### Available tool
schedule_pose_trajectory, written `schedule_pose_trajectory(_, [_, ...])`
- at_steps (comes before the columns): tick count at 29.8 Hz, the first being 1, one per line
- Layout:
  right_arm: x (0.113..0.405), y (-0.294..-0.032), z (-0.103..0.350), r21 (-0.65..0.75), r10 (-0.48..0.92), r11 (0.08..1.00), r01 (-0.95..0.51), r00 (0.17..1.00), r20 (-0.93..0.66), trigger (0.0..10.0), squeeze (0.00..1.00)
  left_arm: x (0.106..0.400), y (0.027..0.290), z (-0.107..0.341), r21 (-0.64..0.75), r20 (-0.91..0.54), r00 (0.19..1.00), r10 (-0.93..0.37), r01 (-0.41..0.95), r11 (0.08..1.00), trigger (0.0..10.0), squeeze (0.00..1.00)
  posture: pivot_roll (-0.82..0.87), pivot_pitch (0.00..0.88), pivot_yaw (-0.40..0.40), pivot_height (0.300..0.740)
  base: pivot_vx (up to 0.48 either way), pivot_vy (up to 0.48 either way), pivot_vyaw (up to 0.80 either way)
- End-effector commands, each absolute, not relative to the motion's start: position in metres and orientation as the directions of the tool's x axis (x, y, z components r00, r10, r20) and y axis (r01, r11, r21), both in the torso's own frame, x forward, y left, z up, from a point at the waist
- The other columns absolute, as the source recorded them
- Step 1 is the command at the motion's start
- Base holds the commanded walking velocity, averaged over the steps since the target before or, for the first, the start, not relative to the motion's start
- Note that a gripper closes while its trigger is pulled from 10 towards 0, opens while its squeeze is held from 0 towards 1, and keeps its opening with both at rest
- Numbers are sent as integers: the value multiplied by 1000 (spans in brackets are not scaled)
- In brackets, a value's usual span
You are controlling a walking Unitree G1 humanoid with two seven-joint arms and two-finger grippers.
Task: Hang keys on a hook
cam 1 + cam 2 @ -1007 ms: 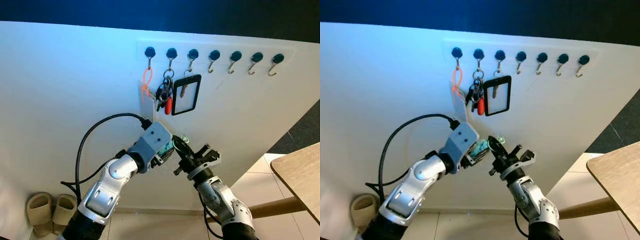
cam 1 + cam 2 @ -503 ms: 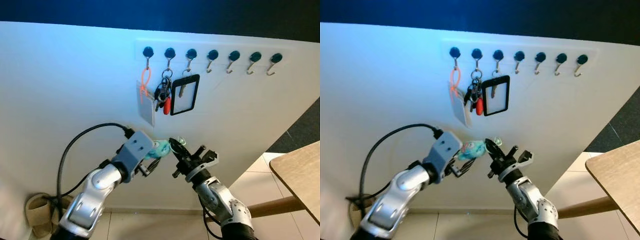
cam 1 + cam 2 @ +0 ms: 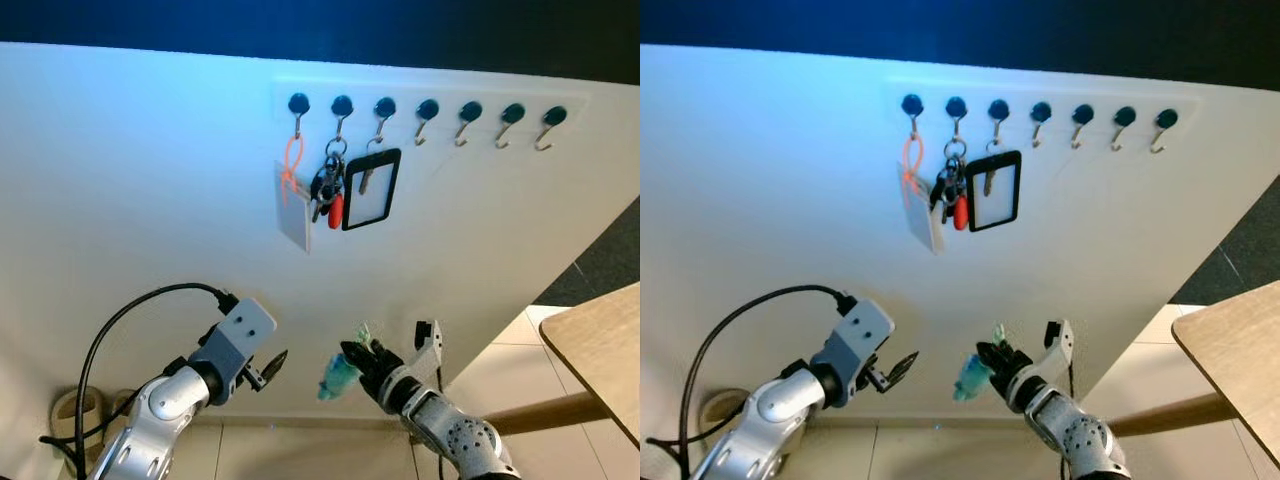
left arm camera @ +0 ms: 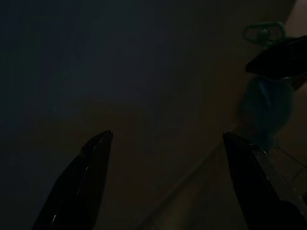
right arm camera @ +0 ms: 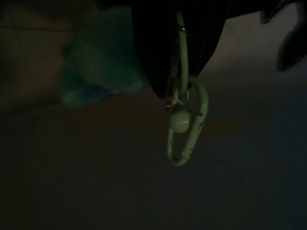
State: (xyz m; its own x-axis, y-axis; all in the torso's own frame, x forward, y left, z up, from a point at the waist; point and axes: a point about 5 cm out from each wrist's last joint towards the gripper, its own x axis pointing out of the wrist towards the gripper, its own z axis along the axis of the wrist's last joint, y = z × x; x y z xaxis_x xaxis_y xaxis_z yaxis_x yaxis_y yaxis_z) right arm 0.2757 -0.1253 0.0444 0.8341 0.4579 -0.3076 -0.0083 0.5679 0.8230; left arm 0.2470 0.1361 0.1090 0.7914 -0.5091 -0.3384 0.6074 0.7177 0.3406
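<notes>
I see both arms held low before the white wall, well below the row of hooks. My right gripper is clamped on the keyring, its teal charm dangling beneath. My left gripper sits beside it, apart, fingers spread wide and empty.

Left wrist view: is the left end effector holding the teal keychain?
No, its two fingers stand apart with nothing between them; the teal keychain hangs from the right end effector.
</notes>
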Motion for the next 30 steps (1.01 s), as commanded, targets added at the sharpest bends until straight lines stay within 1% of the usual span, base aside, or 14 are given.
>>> schedule_pose_trajectory(1, [274,-133,41,693,385,720,-37,853,-353,0,0,242,129,108,355,-331,777,-535,628,693,10000,0,86,88,-74,740,0,0,0])
schedule_pose_trajectory(2, [275,-136,43,603,349,795,-72,866,-357,0,0,242,127,108,354,-329,772,-544,634,687,10000,0,77,88,-73,740,0,0,0])
schedule_pose_trajectory(4, [277,-139,48,494,302,863,-106,892,-336,0,0,242,124,108,351,-322,767,-555,641,683,10000,0,74,87,-71,740,0,0,0])
schedule_pose_trajectory(7, [281,-145,59,414,228,905,-99,934,-276,0,0,244,121,110,351,-306,766,-565,642,681,10000,0,73,89,-72,740,0,0,0])
schedule_pose_trajectory(8, [281,-145,59,414,228,905,-99,934,-276,0,0,244,121,110,351,-306,766,-565,642,681,10000,0,73,89,-72,740,0,0,0])
schedule_pose_trajectory(10, [283,-149,69,343,177,934,-96,961,-214,0,0,245,119,112,349,-287,770,-570,638,686,10000,0,73,91,-74,740,0,0,0])
schedule_pose_trajectory(13, [283,-153,82,230,143,966,-114,983,-112,0,0,247,117,118,307,-218,785,-580,620,723,10000,0,74,97,-69,740,0,0,0])
schedule_pose_trajectory(18, [281,-158,108,60,96,993,-101,992,85,0,0,245,113,126,265,-131,780,-612,622,737,10000,0,75,100,-66,740,0,0,0])
schedule_pose_trajectory(21, [280,-157,116,32,89,995,-94,987,136,0,0,244,111,129,266,-121,773,-623,630,730,10000,0,76,101,-65,740,0,0,0])
schedule_pose_trajectory(22, [281,-157,126,12,80,996,-84,978,191,0,0,244,109,131,270,-110,765,-634,637,722,10000,0,76,101,-65,740,0,0,0])
schedule_pose_trajectory(25, [281,-157,139,-8,63,998,-63,962,267,0,0,244,106,136,282,-93,754,-651,647,709,10000,0,76,103,-65,740,0,0,0])
schedule_pose_trajectory(27, [281,-157,142,-13,59,998,-57,956,286,0,0,244,105,137,284,-87,750,-656,650,705,10000,0,76,103,-65,740,0,0,0])
schedule_pose_trajectory(28, [281,-157,153,-15,43,999,-41,941,337,0,0,243,101,142,311,-83,725,-683,670,674,10000,0,74,104,-66,740,0,0,0])
schedule_pose_trajectory(30, [281,-157,158,-18,35,999,-31,931,363,0,0,242,98,147,308,-68,714,-697,680,666,10000,0,74,105,-66,740,0,0,0])
